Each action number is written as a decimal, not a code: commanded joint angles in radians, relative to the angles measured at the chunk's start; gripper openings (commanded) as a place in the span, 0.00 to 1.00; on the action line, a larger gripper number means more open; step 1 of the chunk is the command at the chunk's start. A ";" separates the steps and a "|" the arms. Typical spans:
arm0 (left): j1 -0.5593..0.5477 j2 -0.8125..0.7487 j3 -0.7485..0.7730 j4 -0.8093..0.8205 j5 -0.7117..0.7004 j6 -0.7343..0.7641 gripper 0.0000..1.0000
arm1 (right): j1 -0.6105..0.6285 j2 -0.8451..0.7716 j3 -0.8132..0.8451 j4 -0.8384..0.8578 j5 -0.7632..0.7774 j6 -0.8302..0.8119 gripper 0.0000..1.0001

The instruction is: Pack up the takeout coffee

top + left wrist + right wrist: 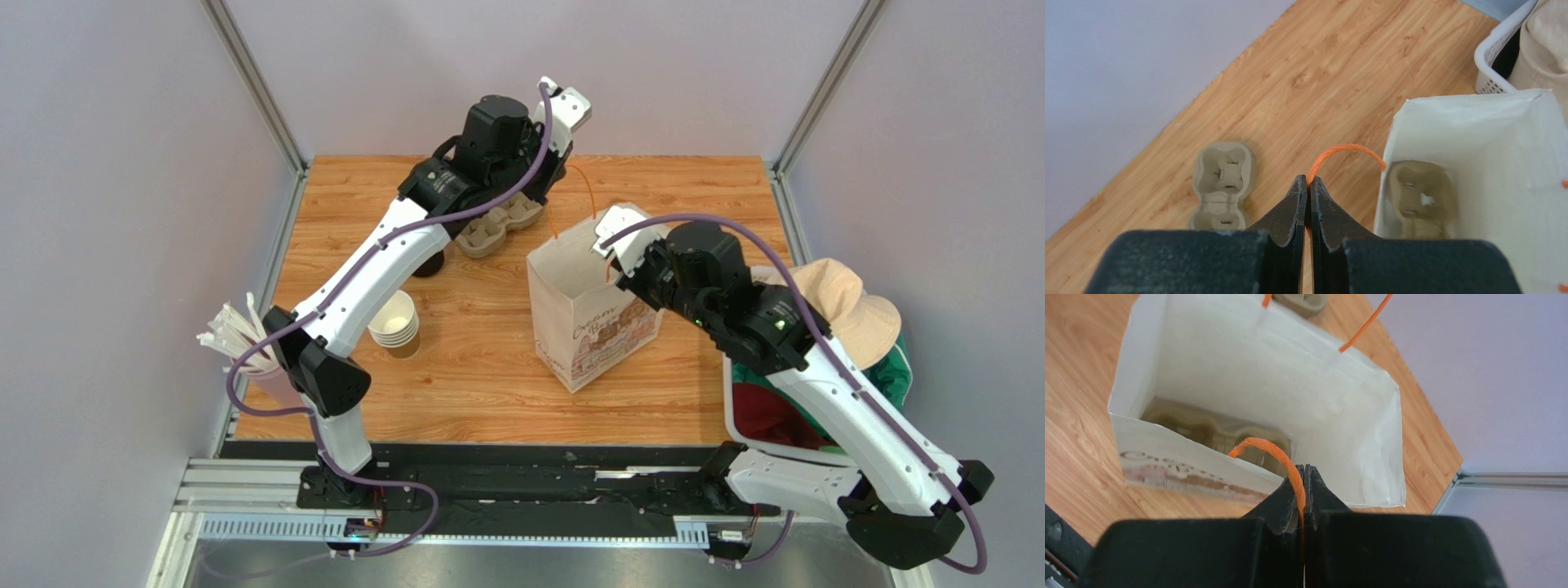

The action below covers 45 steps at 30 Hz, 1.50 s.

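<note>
Our left gripper (1308, 182) clamps one orange handle (1347, 150) of the paper bag (1475, 122), the right gripper (1305, 471) the other handle (1269, 448). Uneven pulling could tear or tip it (a carrier (1419, 193) sits inside). We cannot see the takeout coffee anywhere.

A wooden desk (491, 380) with warm orange-brown grain stands inside plain walls (111, 184) of pale lilac-grey, perhaps smooth panels, though the material is hard to tell. Grey metal posts (252, 80) mark the two back corners. An aluminium rail (239, 496) lies along the near edge. The light is soft and even.
</note>
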 commanded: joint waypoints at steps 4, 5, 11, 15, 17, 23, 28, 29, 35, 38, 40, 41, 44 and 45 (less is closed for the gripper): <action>0.003 -0.069 -0.020 0.011 -0.030 -0.022 0.00 | -0.015 -0.019 -0.088 0.036 0.011 0.004 0.00; 0.005 -0.071 -0.004 0.010 -0.041 -0.031 0.00 | -0.024 -0.027 -0.047 0.038 0.005 0.012 0.00; 0.023 -0.068 0.038 0.013 -0.036 -0.051 0.00 | -0.044 -0.021 0.056 0.043 0.007 0.039 0.00; 0.035 -0.059 0.102 0.011 -0.032 -0.059 0.00 | -0.046 -0.016 0.098 0.067 0.056 0.045 0.00; 0.036 -0.055 0.098 0.010 -0.018 -0.060 0.00 | -0.046 -0.015 0.096 0.067 0.050 0.053 0.00; 0.037 -0.075 -0.210 0.071 0.008 -0.068 0.00 | -0.047 -0.008 -0.155 0.065 0.017 0.021 0.00; 0.042 -0.069 -0.119 0.071 0.022 -0.019 0.00 | -0.048 -0.027 -0.129 0.084 0.023 0.027 0.00; 0.042 -0.060 -0.047 0.048 0.033 -0.011 0.00 | -0.049 -0.024 -0.082 0.076 0.023 0.029 0.00; 0.042 0.015 0.168 0.002 0.091 0.075 0.00 | -0.048 -0.028 -0.055 0.001 -0.062 0.006 0.00; 0.040 0.023 0.172 -0.004 0.152 0.078 0.00 | -0.048 -0.064 -0.104 -0.052 -0.128 -0.022 0.00; 0.037 0.020 0.162 -0.008 0.194 0.069 0.00 | -0.049 -0.088 -0.172 -0.088 -0.156 -0.048 0.00; 0.034 0.020 0.159 -0.013 0.207 0.070 0.00 | -0.048 -0.094 -0.196 -0.103 -0.164 -0.060 0.00; 0.025 0.018 0.120 -0.027 0.266 0.067 0.00 | -0.047 -0.114 -0.299 -0.157 -0.185 -0.109 0.00; 0.019 0.012 0.100 -0.031 0.287 0.070 0.00 | -0.046 -0.120 -0.324 -0.174 -0.226 -0.125 0.00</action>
